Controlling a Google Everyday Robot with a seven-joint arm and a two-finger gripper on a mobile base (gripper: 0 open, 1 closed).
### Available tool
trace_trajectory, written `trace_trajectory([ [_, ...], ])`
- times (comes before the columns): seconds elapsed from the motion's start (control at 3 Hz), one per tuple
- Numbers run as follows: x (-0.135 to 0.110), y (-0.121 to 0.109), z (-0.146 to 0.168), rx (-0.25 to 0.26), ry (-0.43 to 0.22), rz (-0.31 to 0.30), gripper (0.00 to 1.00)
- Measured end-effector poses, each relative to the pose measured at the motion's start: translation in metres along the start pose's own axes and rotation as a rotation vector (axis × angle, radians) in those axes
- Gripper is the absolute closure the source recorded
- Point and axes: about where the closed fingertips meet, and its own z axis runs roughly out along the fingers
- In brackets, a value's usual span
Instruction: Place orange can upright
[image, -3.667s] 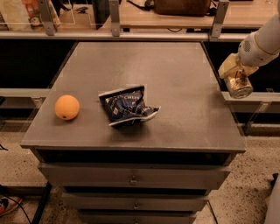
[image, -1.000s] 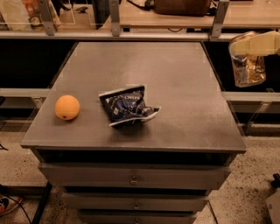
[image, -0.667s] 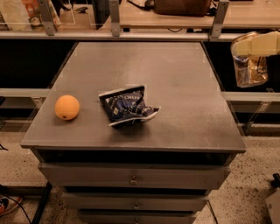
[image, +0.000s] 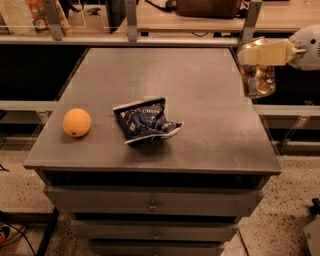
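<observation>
Orange can (image: 260, 81) in hand (image: 257, 59) beside table (image: 200, 85)

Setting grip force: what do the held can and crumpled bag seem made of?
The shiny orange-gold drink can, held in the gripper by the right edge of the grey table, looks like metal: bright mirror-like glints. The crumpled dark blue chip bag looks like glossy plastic film: sharp creases.
</observation>
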Motion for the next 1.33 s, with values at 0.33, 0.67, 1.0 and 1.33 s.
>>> trace_trajectory([
  [0.33, -0.005, 0.007, 0.025, -0.062, -0.041, -0.067, 1.0],
  [0.67, -0.005, 0.011, 0.043, -0.111, -0.099, -0.135, 1.0],
  [1.0, 0.006, 0.009, 0.052, -0.127, -0.181, -0.218, 1.0],
  [1.33, 0.006, 0.009, 0.052, -0.127, -0.181, -0.217, 1.0],
])
